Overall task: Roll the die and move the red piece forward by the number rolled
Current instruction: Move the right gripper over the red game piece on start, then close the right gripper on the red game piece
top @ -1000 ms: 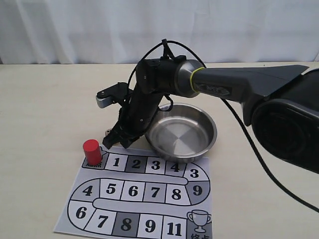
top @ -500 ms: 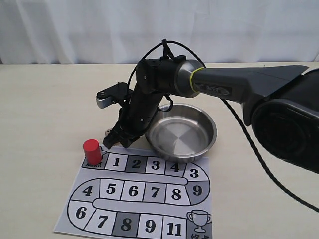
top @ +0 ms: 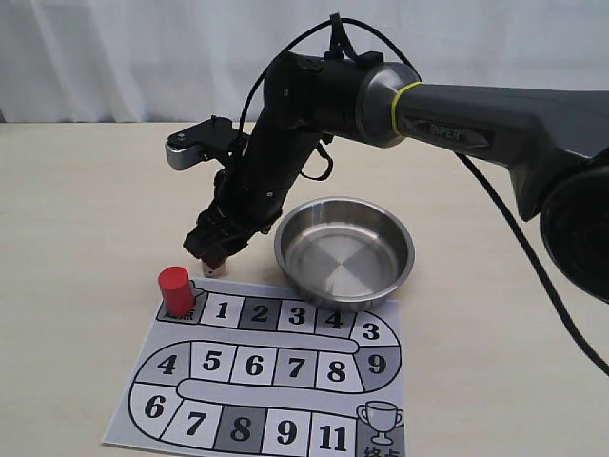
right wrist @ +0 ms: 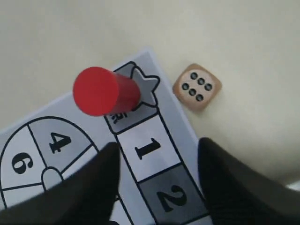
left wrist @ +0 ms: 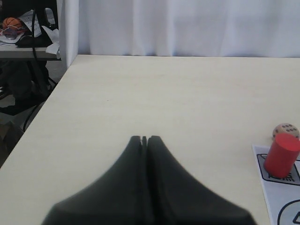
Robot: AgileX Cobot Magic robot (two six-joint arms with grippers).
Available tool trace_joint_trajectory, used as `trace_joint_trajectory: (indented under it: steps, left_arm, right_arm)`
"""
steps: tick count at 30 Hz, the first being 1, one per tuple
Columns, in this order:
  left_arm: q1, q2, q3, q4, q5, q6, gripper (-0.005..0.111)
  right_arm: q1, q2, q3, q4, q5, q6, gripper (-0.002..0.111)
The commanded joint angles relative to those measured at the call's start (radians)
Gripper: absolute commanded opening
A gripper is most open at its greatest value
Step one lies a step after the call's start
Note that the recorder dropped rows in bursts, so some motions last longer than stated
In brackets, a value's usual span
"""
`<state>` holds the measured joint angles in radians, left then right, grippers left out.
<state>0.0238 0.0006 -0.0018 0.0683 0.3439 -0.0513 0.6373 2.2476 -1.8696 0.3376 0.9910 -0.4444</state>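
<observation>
Exterior view, far left of the action: the red piece (top: 174, 288) stood upright on the grey start square at the corner of the board sheet (top: 276, 390), right beside square 1. Just past it, the right gripper (top: 214, 249) hung low over the table (top: 86, 209), close to the sheet's edge, on a dark arm that reached in from the right. Next along, the steel bowl (top: 285, 249) sat empty on the table, touching the sheet's top edge above squares 3 and 4.

From the right wrist camera, what a clear look: the right gripper's fingers (right wrist: 101, 187) were spread wide with nothing between them, poised above squares 1 and 2. The die (right wrist: 197, 87) lay on bare table just off the sheet, near the start square, six pips up. The red piece and the die were close but not touching.

From the left wrist camera, the left gripper (left wrist: 144, 140) had its fingers pressed tight together, gripping nothing, over open tabletop. It was well apart from the red piece and the die, both of which showed at the frame's edge.
</observation>
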Motion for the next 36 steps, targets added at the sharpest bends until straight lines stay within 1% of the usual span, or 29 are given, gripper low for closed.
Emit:
trace_joint_trajectory:
  steps: [1,7,13,22,36]
  left_arm:
    - [0.000,-0.001,0.002,0.001,-0.013,-0.006,0.000]
    - [0.000,-0.001,0.002,0.001,-0.013,-0.006,0.000]
    - [0.000,-0.001,0.002,0.001,-0.013,-0.006,0.000]
    - [0.000,-0.001,0.002,0.001,-0.013,-0.006,0.000]
    - [0.000,-0.001,0.002,0.001,-0.013,-0.006,0.000]
  right_arm:
    - [0.054,-0.009,-0.002,0.017,-0.013,-0.051,0.070]
    - [0.126,-0.009,-0.002,-0.013,-0.097,-0.068,0.070]
    - [0.173,0.006,-0.002,-0.144,-0.207,-0.079,0.070]
    - [0.177,0.065,-0.002,-0.168,-0.239,-0.079,0.070]
    - [0.177,0.078,-0.002,-0.174,-0.257,-0.074,0.070]
